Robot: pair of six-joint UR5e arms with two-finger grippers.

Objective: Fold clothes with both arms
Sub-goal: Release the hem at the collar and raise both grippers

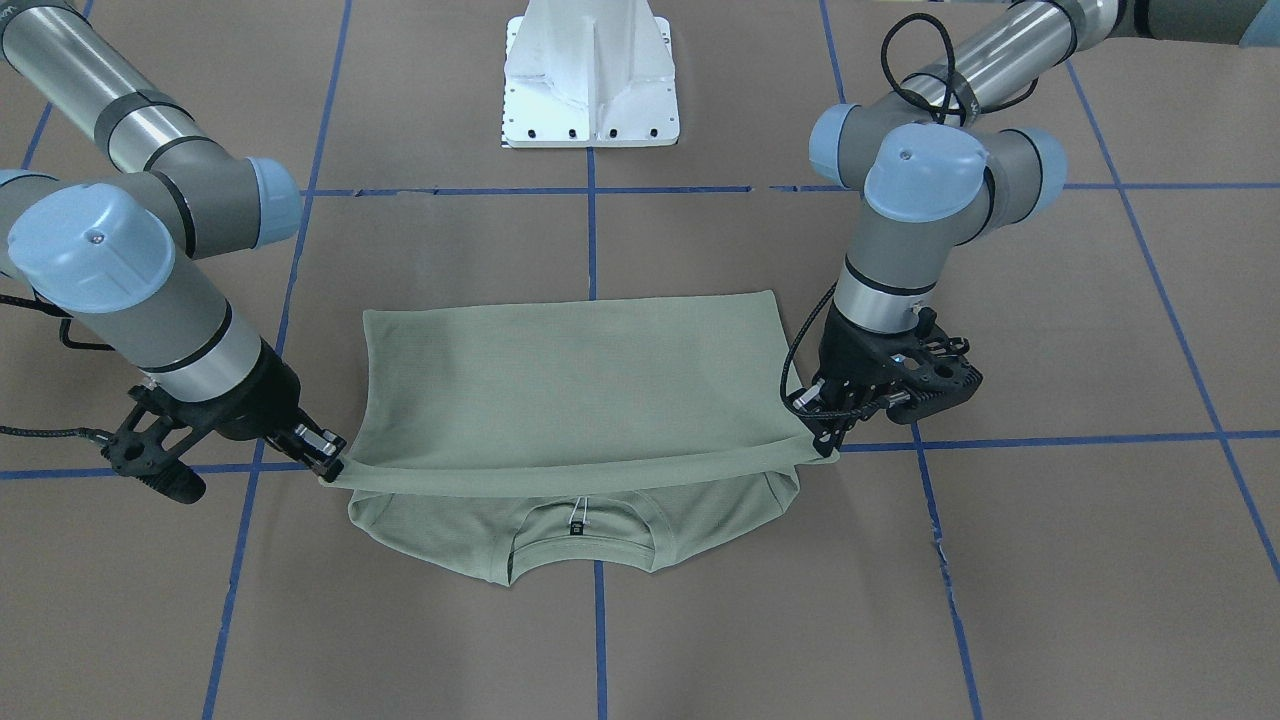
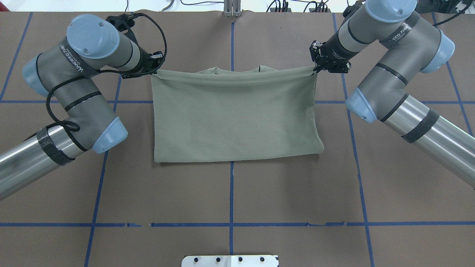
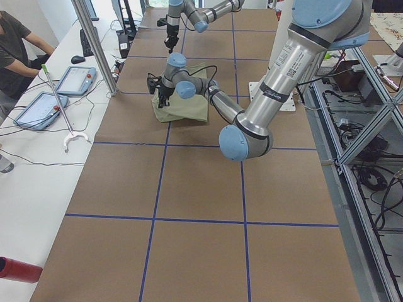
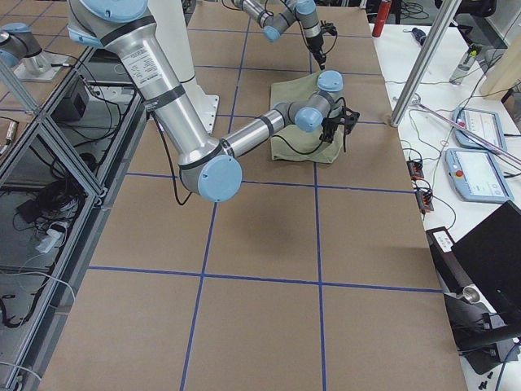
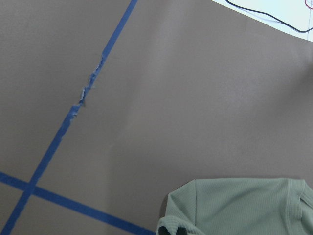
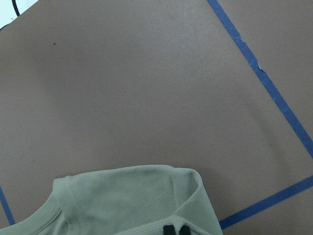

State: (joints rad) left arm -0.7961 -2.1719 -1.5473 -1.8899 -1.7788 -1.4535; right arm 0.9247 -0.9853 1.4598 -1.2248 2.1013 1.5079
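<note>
Now | shirt (image 2: 233,118) long axis left-right | neckline (image 1: 580,540) away from robot

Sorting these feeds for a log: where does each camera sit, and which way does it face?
Front-facing: across the brown table, facing the robot; grey left arm, right arm, pale sage-green knit shirt.
Overhead: above the table, looking down; both arms.
Exterior left: table's left end; left arm nearest.
Exterior right: right end; right arm nearest.
Left wrist: down at shirt corner; black fingers.
Right wrist: likewise.
All share the shirt.
</note>
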